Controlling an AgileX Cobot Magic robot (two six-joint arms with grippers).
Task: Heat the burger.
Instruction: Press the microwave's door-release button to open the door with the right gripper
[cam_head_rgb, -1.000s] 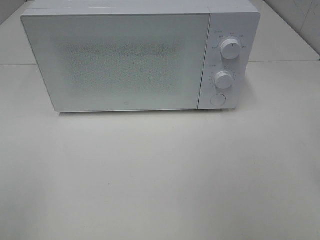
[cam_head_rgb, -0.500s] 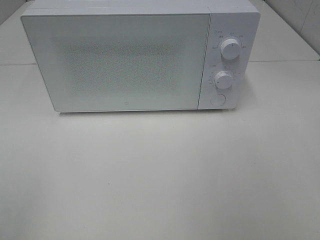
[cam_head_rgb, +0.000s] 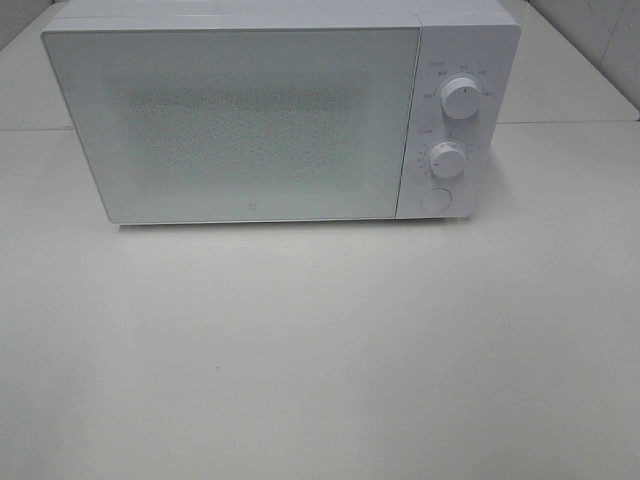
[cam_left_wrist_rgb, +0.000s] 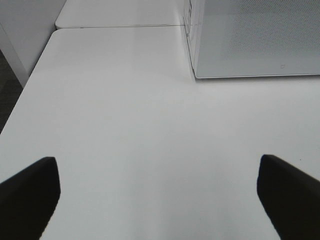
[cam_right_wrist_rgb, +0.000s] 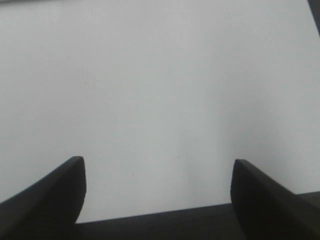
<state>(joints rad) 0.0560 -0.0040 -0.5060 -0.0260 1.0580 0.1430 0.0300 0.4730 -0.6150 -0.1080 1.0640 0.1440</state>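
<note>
The burger is out of view in every frame. A white microwave (cam_head_rgb: 260, 110) stands at the back of the white table (cam_head_rgb: 320, 350) with its door shut; part of that door (cam_left_wrist_rgb: 255, 37) shows in the left wrist view. Neither arm appears in the exterior high view. My left gripper (cam_left_wrist_rgb: 159, 192) is open over bare tabletop, its dark fingertips (cam_left_wrist_rgb: 30, 192) far apart and nothing between them. My right gripper (cam_right_wrist_rgb: 157, 192) is also open above plain white surface, with nothing between its fingers (cam_right_wrist_rgb: 55, 192).
The microwave's right panel carries an upper dial (cam_head_rgb: 460, 97), a lower dial (cam_head_rgb: 447, 160) and a round button (cam_head_rgb: 435, 199). The table's left edge (cam_left_wrist_rgb: 20, 107) drops to a dark floor. A seam (cam_left_wrist_rgb: 120, 26) joins a second table behind.
</note>
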